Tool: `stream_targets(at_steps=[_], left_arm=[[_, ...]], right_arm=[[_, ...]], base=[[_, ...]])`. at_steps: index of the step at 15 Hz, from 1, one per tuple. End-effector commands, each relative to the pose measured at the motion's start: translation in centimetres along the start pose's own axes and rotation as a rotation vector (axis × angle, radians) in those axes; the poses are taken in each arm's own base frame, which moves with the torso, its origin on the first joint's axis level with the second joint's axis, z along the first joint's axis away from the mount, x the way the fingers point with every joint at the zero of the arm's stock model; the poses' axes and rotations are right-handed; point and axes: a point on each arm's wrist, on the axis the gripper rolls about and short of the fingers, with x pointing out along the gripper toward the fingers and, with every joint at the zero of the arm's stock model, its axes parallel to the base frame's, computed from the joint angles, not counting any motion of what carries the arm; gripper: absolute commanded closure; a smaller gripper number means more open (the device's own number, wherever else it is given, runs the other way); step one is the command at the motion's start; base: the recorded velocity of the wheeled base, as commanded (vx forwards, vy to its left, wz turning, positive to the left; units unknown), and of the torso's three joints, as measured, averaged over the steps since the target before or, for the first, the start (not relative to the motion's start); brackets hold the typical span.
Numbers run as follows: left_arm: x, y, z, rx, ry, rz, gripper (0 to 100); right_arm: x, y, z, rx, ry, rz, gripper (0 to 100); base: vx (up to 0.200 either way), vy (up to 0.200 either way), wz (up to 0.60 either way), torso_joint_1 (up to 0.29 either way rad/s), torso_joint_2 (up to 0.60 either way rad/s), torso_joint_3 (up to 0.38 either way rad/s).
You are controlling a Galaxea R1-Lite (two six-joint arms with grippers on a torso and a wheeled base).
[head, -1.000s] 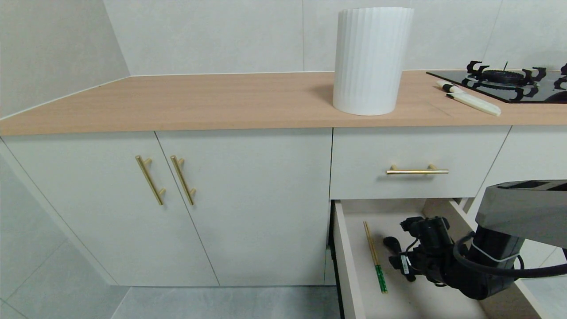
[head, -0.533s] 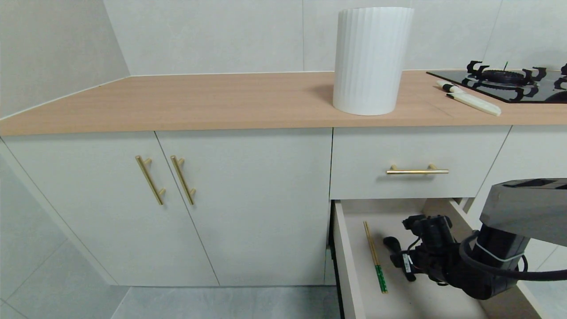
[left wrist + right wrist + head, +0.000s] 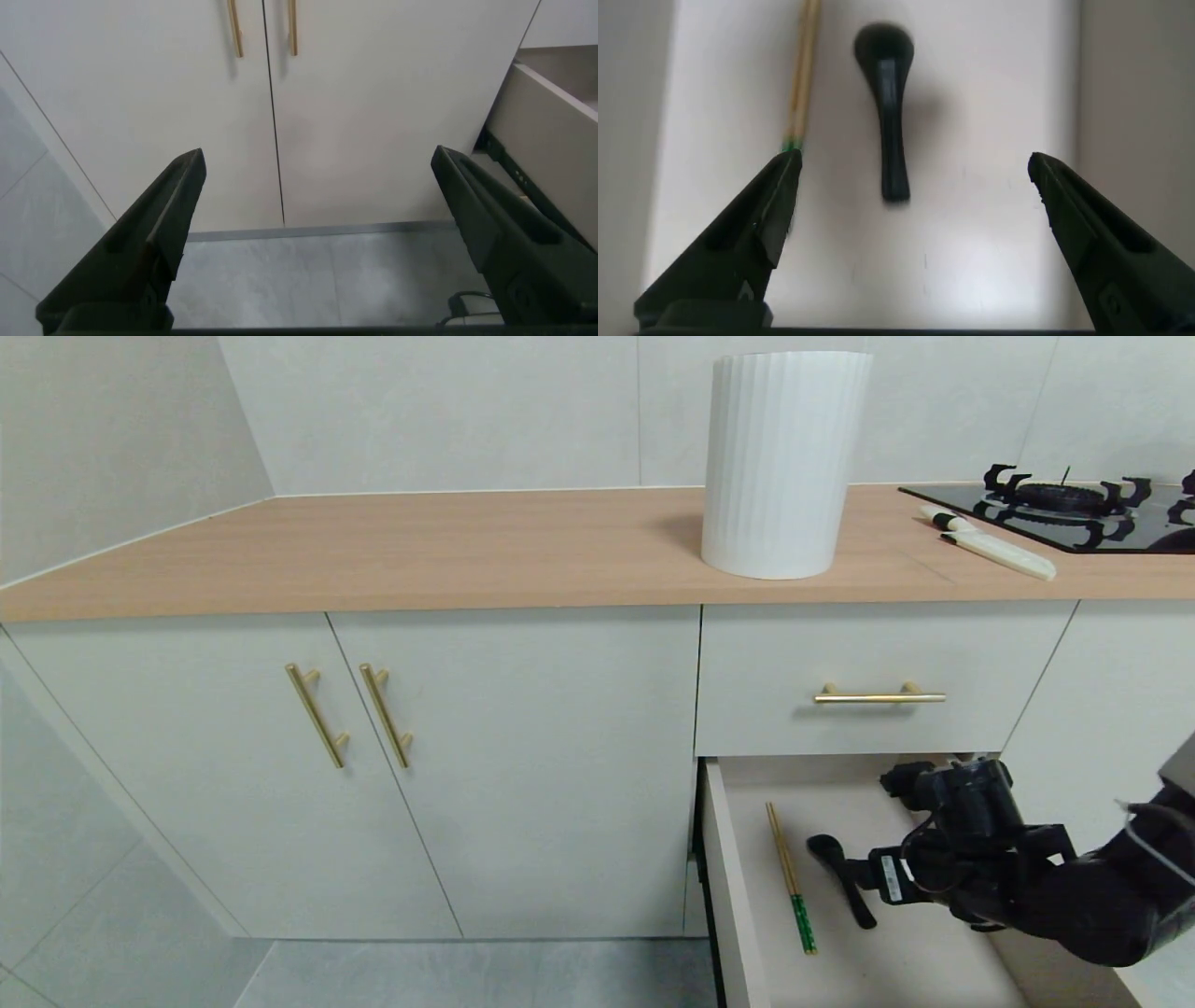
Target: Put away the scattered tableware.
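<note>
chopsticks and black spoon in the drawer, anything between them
Nothing, only bare drawer floor between the chopsticks and black spoon, in head and right wrist views.

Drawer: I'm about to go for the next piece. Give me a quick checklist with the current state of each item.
1. Spoon lies on the drawer floor, free of the right gripper: ok.
2. Chopsticks lie in the drawer beside the spoon, not touching it: ok.
3. Right gripper is open and empty: ok.
4. Left gripper is open and empty, facing the cabinet doors: ok.
5. All tableware is put away: not ok; the knife lies on the counter.
6. Right arm has room to lift out past the drawer's right wall: cannot tell.
</note>
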Motion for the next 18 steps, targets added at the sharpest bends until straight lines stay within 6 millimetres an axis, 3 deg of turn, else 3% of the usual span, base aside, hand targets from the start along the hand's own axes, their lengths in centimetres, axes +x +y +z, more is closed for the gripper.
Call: stream_targets(at_steps=[1,5,8,16,18], left_arm=[[0.0,0.0,0.0,0.001,0.001,0.0,0],[0.0,0.0,0.0,0.002,0.001,-0.001,0],[0.0,0.0,0.0,0.002,0.001,-0.001,0],[0.0,0.0,0.0,0.001,0.001,-0.001,0],[0.0,0.0,0.0,0.001,0.001,-0.001,0]], right_arm=[[-6.0,-0.8,3.0,0.018,-0.052,0.043,0],[-9.8,-1.1,4.8,0.09,0.063,0.123,0],[-9.9,-1.1,4.7,0.087,0.083,0.136,0],[-10.0,-0.7,4.1,0.062,0.102,0.137,0],[-10.5,-0.3,3.7,0.04,0.102,0.143,0]], base=[[0.0,0.0,0.0,0.0,0.0,0.0],[0.0,0.0,0.0,0.0,0.0,0.0],[0.0,0.0,0.0,0.0,0.0,0.0],[-0.2,0.0,0.0,0.004,0.0,0.004],[0.0,0.0,0.0,0.0,0.0,0.0]])
